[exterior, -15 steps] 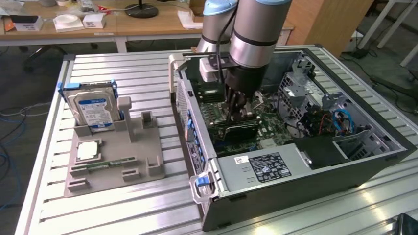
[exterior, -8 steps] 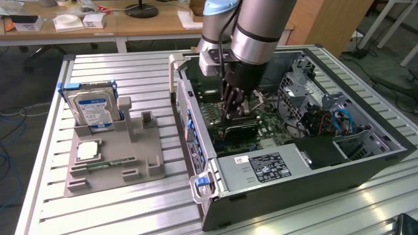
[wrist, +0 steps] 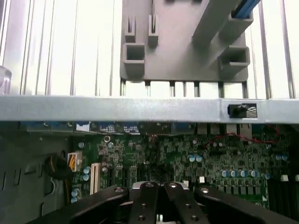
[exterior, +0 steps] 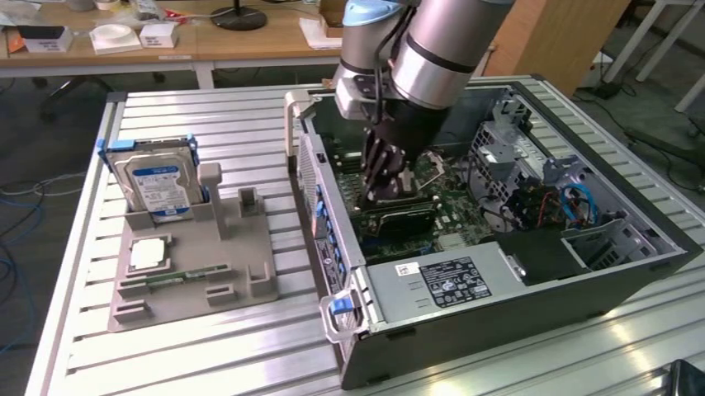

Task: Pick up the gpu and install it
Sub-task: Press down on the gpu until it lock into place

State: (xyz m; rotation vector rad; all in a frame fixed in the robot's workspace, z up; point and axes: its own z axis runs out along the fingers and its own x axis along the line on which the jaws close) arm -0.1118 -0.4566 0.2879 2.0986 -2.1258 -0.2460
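The arm's black multi-fingered tool [exterior: 380,194] reaches down into the open black computer tower case [exterior: 617,272] that lies on its side on the ribbed aluminium table [exterior: 220,346], towards the exterior view's right. The tool's fingers are clenched together, and their tips sit right at a dark, flat card with a black cooler face, the gpu [exterior: 399,218], which lies low against the green motherboard [exterior: 463,206] near the middle of the case; whether the fingers actually pinch the card or only rest on it cannot be told. In the wrist view the tool [wrist: 159,196] shows as black linked fingers drawn close together over the green board, with the grey metal wall of the case [wrist: 140,109] running across beyond them. Inside the case, a grey power supply box with a black-and-white label [exterior: 447,282] sits at the near end, and blue cables [exterior: 579,206] curl beside the metal drive cage on the exterior view's right. To the exterior view's left of the case, well apart from the tool, a grey moulded parts holder [exterior: 220,264] rests on the table; a boxy hard drive with a blue-white label [exterior: 158,183] stands upright in its far slot, a square silver processor chip [exterior: 149,252] lies flat nearer, and a slim green memory stick [exterior: 177,279] lies along its near part.
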